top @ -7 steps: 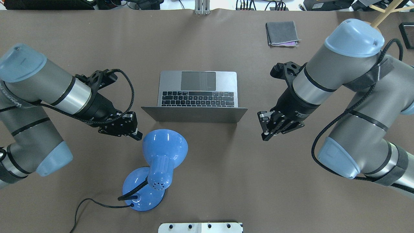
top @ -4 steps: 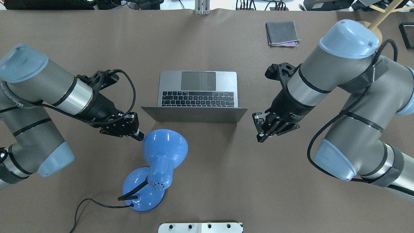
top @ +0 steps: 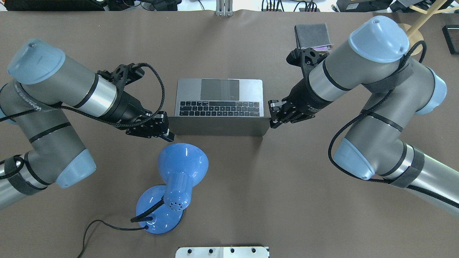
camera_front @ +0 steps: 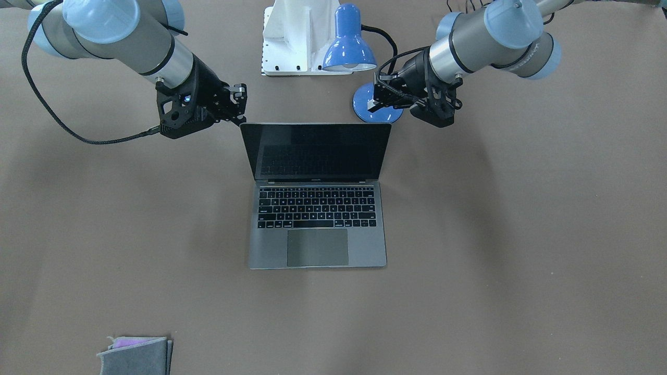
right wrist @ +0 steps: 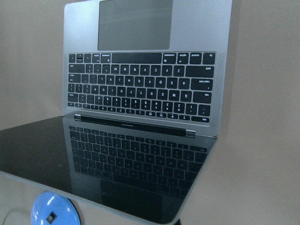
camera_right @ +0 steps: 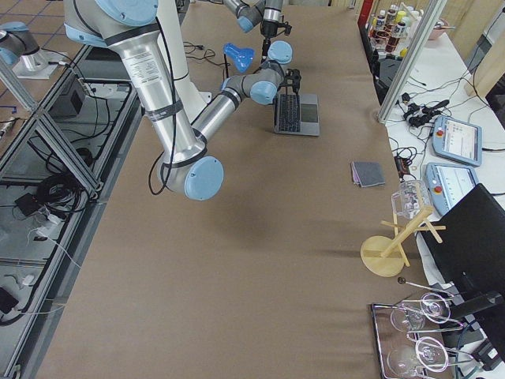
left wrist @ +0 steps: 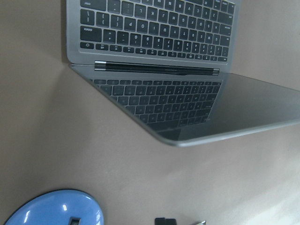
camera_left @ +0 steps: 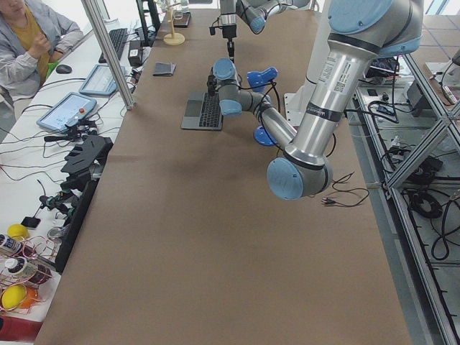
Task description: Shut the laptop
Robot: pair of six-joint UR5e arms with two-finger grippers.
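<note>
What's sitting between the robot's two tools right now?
The open laptop, its raised screen spanning from the left tool to the right tool; the overhead view shows it best.

The laptop, slim and grey with black keys, is seen open at frame centre, its dark screen raised toward the upper edge.

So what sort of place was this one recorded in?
Most likely a robotics lab workcell. Two robot arms work at a brown-covered table, with teach pendants and loose cables beside it and an operator seated alongside.
</note>
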